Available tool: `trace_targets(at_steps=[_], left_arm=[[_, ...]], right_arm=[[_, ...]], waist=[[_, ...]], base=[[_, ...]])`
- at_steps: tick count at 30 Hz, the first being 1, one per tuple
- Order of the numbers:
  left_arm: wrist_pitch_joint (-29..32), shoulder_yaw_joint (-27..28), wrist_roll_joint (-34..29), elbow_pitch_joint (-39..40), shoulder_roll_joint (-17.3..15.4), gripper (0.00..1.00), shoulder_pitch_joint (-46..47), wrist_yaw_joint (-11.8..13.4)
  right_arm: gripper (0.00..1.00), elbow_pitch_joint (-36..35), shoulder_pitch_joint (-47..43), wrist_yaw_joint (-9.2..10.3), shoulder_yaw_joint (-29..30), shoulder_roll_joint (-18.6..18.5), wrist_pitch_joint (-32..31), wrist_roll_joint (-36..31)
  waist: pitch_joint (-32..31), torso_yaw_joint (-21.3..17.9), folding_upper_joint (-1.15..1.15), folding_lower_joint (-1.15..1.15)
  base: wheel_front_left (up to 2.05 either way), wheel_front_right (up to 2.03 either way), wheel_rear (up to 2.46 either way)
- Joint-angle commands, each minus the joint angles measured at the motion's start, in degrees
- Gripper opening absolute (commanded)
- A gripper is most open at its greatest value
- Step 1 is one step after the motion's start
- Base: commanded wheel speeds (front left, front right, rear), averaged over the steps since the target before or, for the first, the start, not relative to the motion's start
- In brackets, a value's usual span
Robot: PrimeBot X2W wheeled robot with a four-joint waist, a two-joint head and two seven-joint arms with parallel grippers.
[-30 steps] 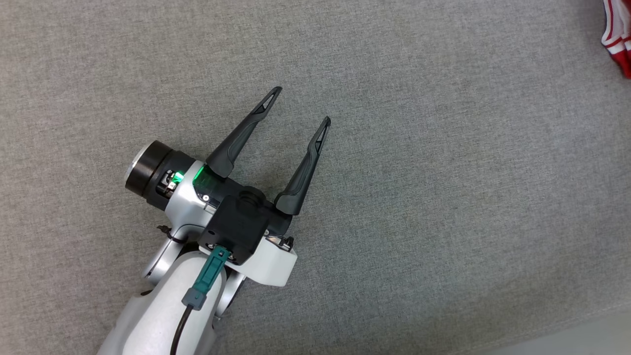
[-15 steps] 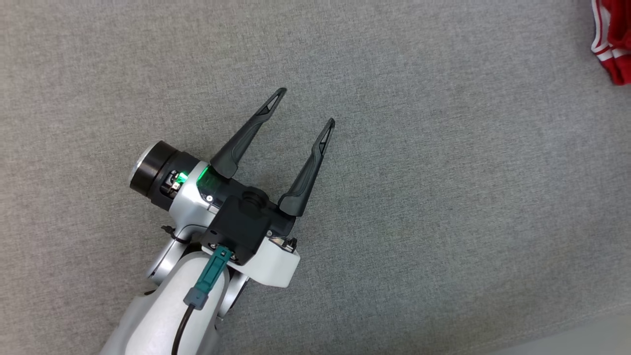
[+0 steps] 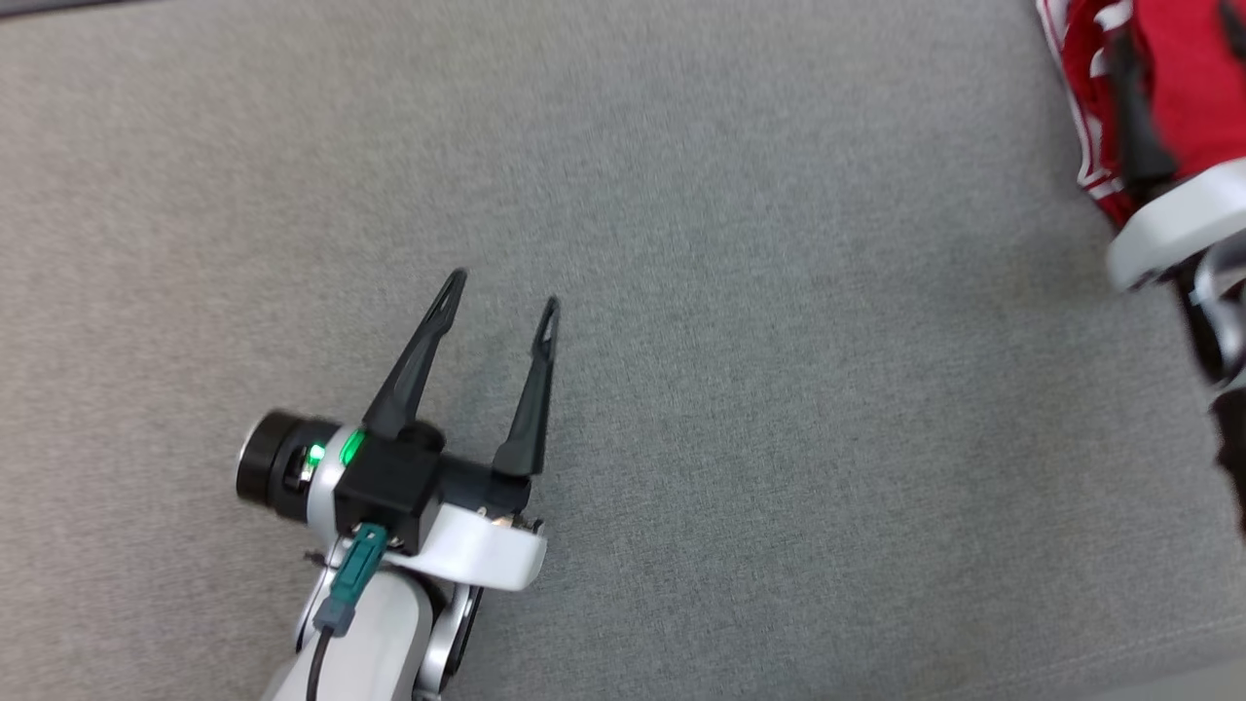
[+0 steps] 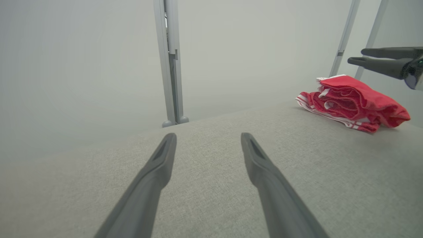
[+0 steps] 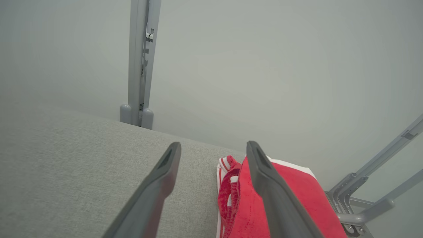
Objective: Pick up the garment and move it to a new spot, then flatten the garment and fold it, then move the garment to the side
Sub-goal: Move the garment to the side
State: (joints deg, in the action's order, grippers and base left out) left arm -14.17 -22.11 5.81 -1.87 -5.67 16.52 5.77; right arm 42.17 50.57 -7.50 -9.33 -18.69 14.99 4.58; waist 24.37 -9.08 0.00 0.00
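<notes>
The folded red garment [image 3: 1192, 97] lies at the grey surface's [image 3: 779, 389] two o'clock corner, with left gripper [image 3: 503, 292] and right gripper [image 5: 214, 145] both spread wide and empty, so the task looks essentially finished.

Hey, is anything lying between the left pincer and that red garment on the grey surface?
Nothing visible. Only bare grey surface lies between the open left pincer and the red garment. The right pincer hangs above it, open, off the path.
</notes>
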Motion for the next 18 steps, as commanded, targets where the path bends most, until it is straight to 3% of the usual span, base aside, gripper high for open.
trace_targets(at_steps=[1,8,18], left_arm=[[-0.33,0.93,1.28,-0.79,0.18,1.00,-1.84,0.98],[-0.90,3.88,4.53,-2.79,0.90,1.00,-6.80,3.36],[-1.04,8.86,6.98,-1.72,1.81,1.00,-14.21,5.39]], right_arm=[[1.00,-2.42,-3.00,0.03,-0.99,0.97,0.32,2.00],[1.00,-11.69,-13.24,0.03,-5.04,4.88,0.32,7.36],[1.00,-26.32,-29.47,0.03,-6.79,9.94,0.33,9.35]], waist=[[-4.57,1.53,0.00,0.00],[-10.41,3.35,0.00,0.00],[-18.76,5.52,0.00,0.00]], base=[[0.00,0.00,0.00],[0.00,0.00,0.00],[0.00,0.00,0.00]])
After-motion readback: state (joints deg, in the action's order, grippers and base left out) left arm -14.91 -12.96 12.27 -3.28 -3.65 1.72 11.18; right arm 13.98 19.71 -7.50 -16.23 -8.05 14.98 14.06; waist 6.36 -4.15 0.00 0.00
